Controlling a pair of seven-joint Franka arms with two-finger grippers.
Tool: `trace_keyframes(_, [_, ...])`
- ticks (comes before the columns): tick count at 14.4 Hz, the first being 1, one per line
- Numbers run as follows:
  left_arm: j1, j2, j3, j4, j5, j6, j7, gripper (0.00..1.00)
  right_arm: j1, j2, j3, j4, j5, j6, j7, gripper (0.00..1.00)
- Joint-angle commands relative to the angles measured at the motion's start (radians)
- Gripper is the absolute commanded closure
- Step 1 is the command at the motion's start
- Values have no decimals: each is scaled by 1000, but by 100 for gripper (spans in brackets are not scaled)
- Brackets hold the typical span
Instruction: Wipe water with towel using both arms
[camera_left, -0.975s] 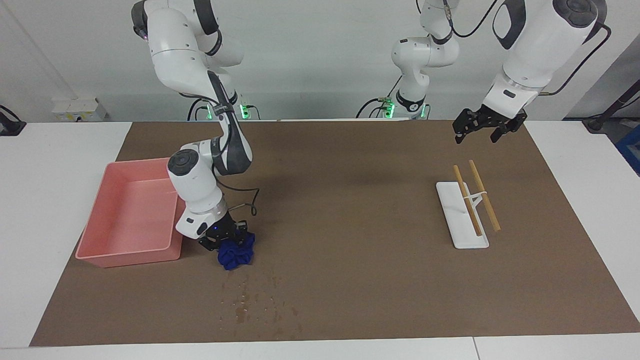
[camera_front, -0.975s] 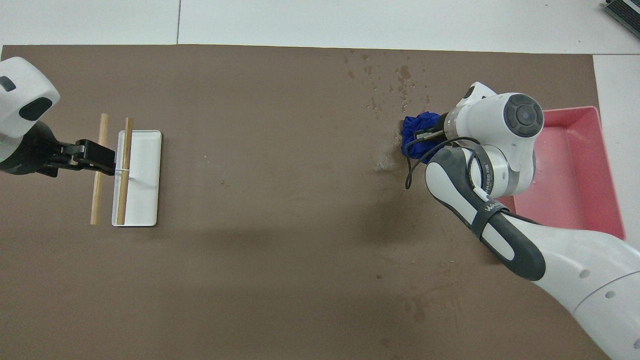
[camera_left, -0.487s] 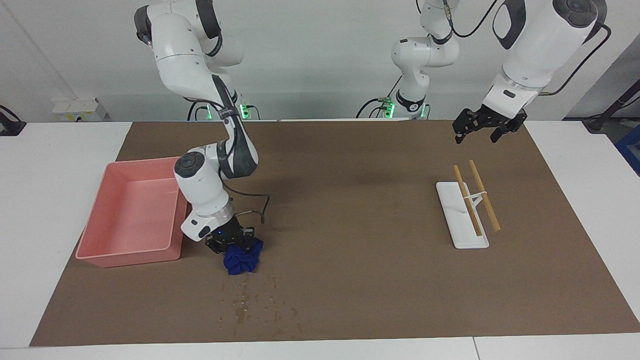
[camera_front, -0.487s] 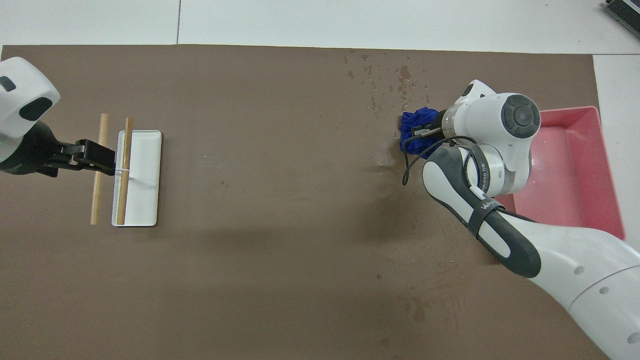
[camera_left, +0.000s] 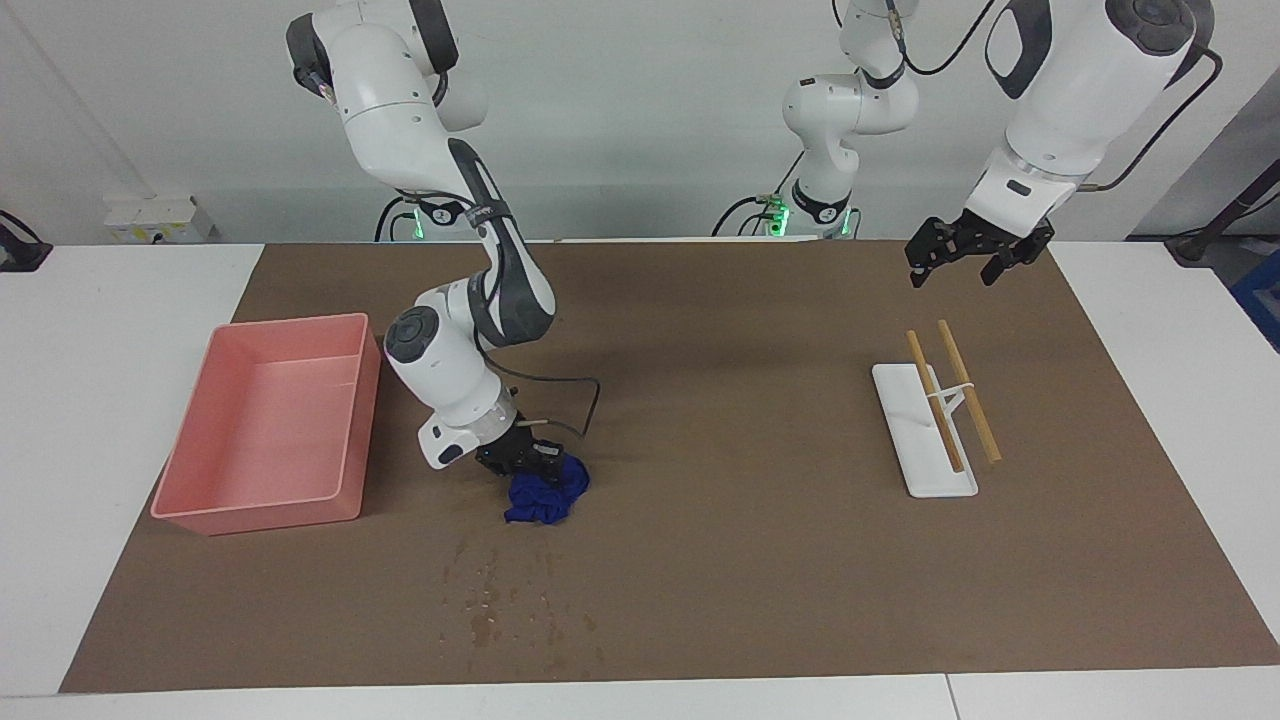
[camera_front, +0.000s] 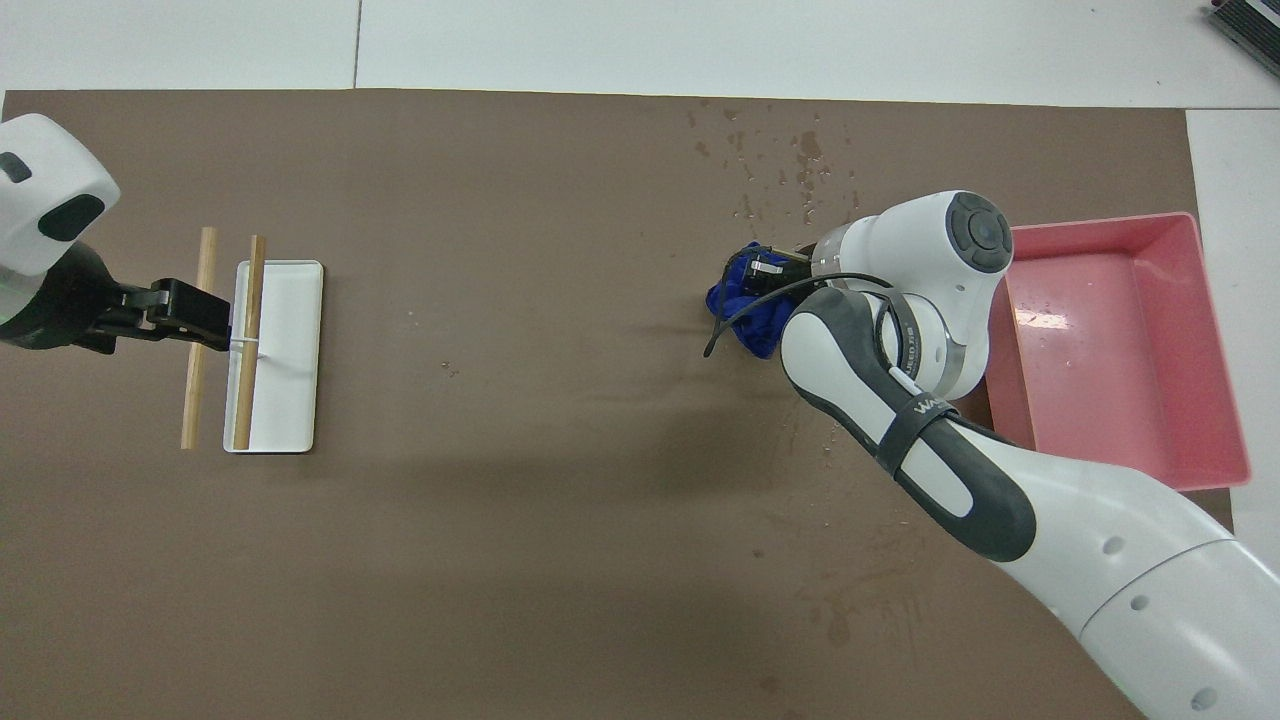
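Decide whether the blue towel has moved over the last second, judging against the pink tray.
Yes. The blue towel, held in the right hand, has slid away from the pink tray toward the left arm's end of the table.

You have a brown mat covering most of the white table. Toward the right arm's end sits a pink tray, upright on the mat. Toward the left arm's end you can see a white rectangular stand carrying two wooden sticks that lie side by side, their ends jutting past its edge on the side away from the robots.
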Motion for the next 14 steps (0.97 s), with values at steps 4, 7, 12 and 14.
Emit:
trace_keyframes(4, [-6,-21,6,-26,14,13,1,0,-29,-50,17,-175,18,-181,12,100])
trace_keyframes(7, [-6,-21,6,-27,14,13,1,0,-24,-75,14,-246,-20,-178,-47,100])
trace_keyframes(12, [-5,-21,6,-27,14,13,1,0,-133,-51,14,-234,-365,-51,-334,100])
trace_keyframes(14, [-6,-21,6,-27,14,13,1,0,-157,-46,14,-228,-415,10,-445,100])
